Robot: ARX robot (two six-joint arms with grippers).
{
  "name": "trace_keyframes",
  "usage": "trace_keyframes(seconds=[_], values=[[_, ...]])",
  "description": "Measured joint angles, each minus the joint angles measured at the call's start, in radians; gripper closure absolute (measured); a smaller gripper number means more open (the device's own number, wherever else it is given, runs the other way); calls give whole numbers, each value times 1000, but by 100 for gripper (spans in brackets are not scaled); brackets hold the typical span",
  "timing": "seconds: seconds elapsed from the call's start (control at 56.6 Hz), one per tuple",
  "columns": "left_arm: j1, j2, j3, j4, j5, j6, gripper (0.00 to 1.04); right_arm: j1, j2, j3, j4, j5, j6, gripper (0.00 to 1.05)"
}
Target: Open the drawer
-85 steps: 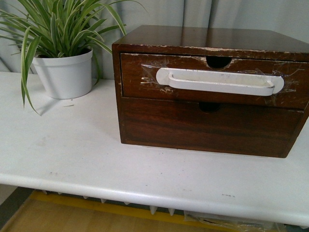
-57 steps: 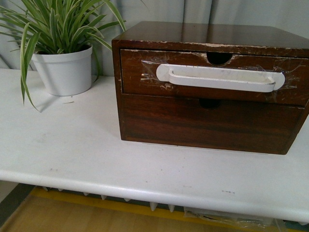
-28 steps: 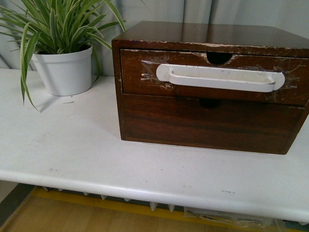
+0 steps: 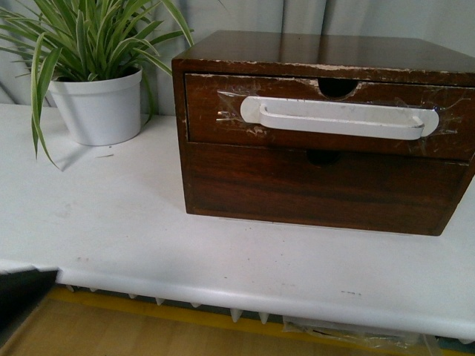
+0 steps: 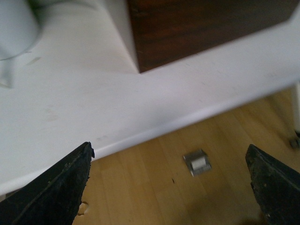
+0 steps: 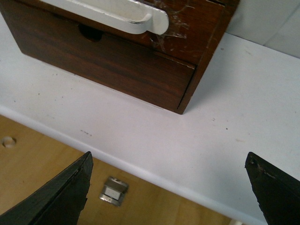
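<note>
Closest, left gripper [image 5: 168,151]: jaws spread wide, nothing between them, over the table's near edge and the floor.
Right gripper [image 6: 168,159]: likewise wide apart and empty, in front of the chest's corner, apart from it.
Floor [image 5: 154,197]: pale wood, with a small metal piece [image 5: 197,162] lying on it.
Table [image 4: 111,222]: white, filling the lower half of the front view.
Chest [image 4: 326,48]: dark brown wood, standing right of centre on the table.
Drawer [image 4: 202,111]: upper of two fronts, upper right of the front view, pushed in and closed; chipped top edge, half-round notch [image 4: 337,89] in its rim.
Handle [image 4: 339,119]: long white bar taped across the drawer front.
Lower front [image 4: 319,189]: plain dark wood.
Plant [image 4: 89,37]: striped green leaves in a white pot [image 4: 96,107], upper left, beside the chest.
Curtain [image 4: 297,15]: grey, behind everything.
</note>
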Motion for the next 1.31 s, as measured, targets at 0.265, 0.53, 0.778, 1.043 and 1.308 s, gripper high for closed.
trace_keyframes(seconds=[0.265, 0.53, 0.778, 1.043, 1.308], values=[[-135, 375, 337, -55, 87, 310, 6, 0, 314, 241, -39, -42, -235, 9], [-202, 652, 650, -166, 126, 492, 6, 2, 462, 426, -185, -117, -380, 9], [-245, 839, 869, -240, 99, 615, 6, 16, 536, 485, -278, -159, -495, 9], [-240, 994, 992, -267, 62, 682, 6, 40, 613, 525, -266, -191, -517, 9], [-219, 1066, 1089, -356, 32, 763, 6, 58, 683, 564, -241, -211, -517, 9]])
